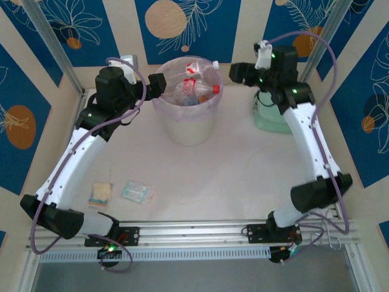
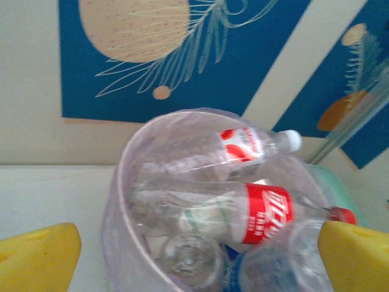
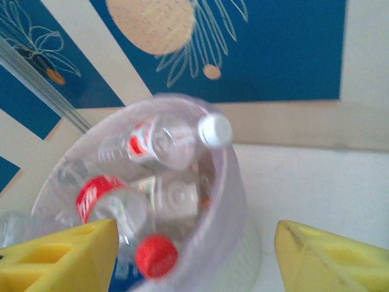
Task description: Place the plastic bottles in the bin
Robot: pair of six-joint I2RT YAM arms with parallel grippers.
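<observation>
The cream-white bin (image 1: 188, 125) with its pale pink bag stands at the back middle of the table, full of clear plastic bottles (image 1: 194, 85). A red-labelled bottle (image 2: 267, 213) with a red cap and a white-capped bottle (image 2: 249, 146) lie on top of the pile; the red cap (image 3: 157, 255) and white cap (image 3: 215, 129) show from the other side. My left gripper (image 1: 159, 84) hovers at the bin's left rim, open and empty, its yellow fingers (image 2: 36, 258) wide apart. My right gripper (image 1: 238, 72) hangs at the right rim, open, its fingers (image 3: 331, 258) holding nothing.
A mint-green square case (image 1: 267, 115) sits behind the right arm at the back right. Two flat packets (image 1: 100, 193) (image 1: 137, 191) lie on the table near the left front. A metal rail (image 1: 200, 231) runs along the near edge.
</observation>
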